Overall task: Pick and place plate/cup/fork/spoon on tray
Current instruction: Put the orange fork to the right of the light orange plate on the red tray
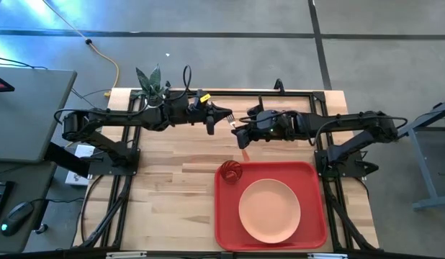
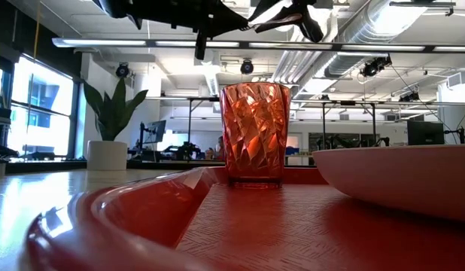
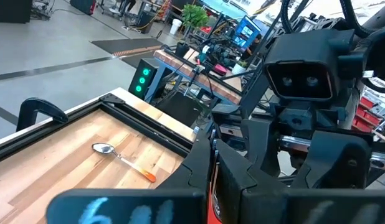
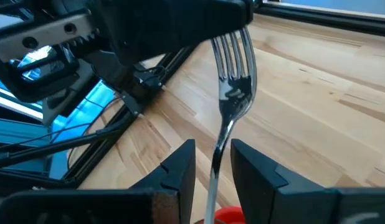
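Progress, judged from the layout: the cup (image 1: pixel 231 171) and the plate (image 1: pixel 269 210) already sit on the tray (image 1: pixel 312 234), the cup at its far-left corner; the spoon (image 3: pixel 121 160) still lies on the bare table, and the fork (image 4: pixel 233 99) is in the air. Left gripper (image 1: pixel 210 120) reaches over the table's far edge beside the plant (image 1: pixel 150 83); its fingers are shut. Right gripper (image 4: pixel 212 163), stretched out level and facing it above the table, is closing around the fork's handle, tines pointing away toward the left arm.
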